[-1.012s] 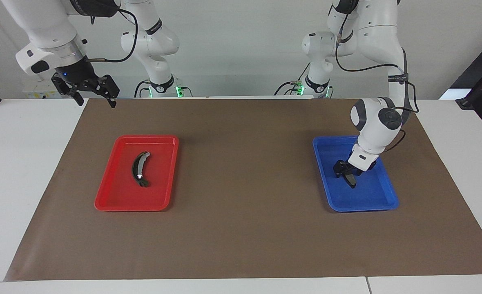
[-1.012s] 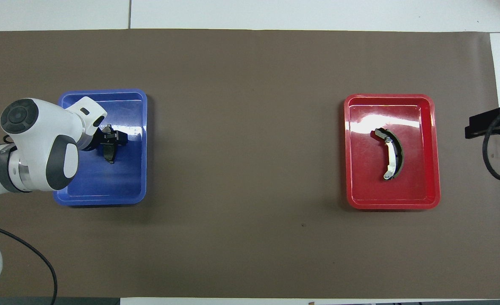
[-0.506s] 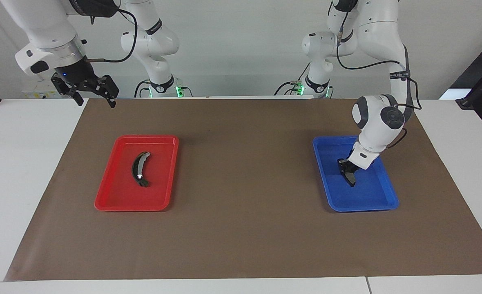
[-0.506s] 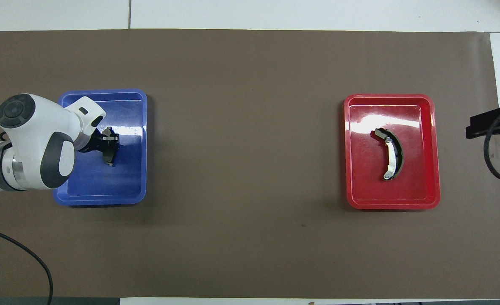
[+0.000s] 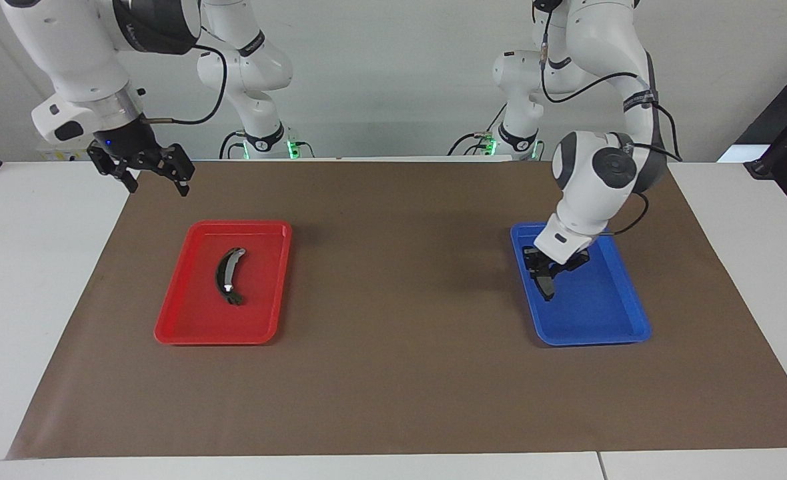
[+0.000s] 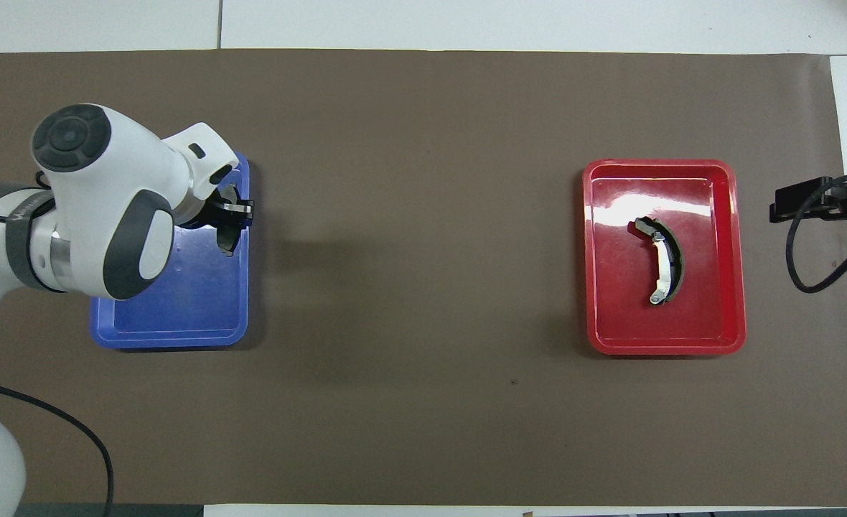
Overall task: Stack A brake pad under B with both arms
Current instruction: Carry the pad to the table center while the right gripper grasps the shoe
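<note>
The brake pad (image 5: 547,286), short and dark grey, hangs in my left gripper (image 5: 544,272), which is shut on it a little above the blue tray (image 5: 600,313), over the tray's edge toward the table's middle. The overhead view shows the same pad (image 6: 227,243), left gripper (image 6: 228,221) and blue tray (image 6: 179,309). B, the black crescent brake shoe (image 5: 229,275) with a silvery strip, lies in the red tray (image 5: 260,293); it also shows from overhead (image 6: 665,268). My right gripper (image 5: 157,179) is open and empty, raised over the mat's edge beside the red tray.
A brown mat (image 5: 400,373) covers most of the white table. The red tray (image 6: 710,237) sits toward the right arm's end, the blue tray toward the left arm's end, with bare mat between them.
My left gripper has lifted the brake pad off the blue tray's floor and carried it toward the table's middle. My right gripper has shifted slightly lower.
</note>
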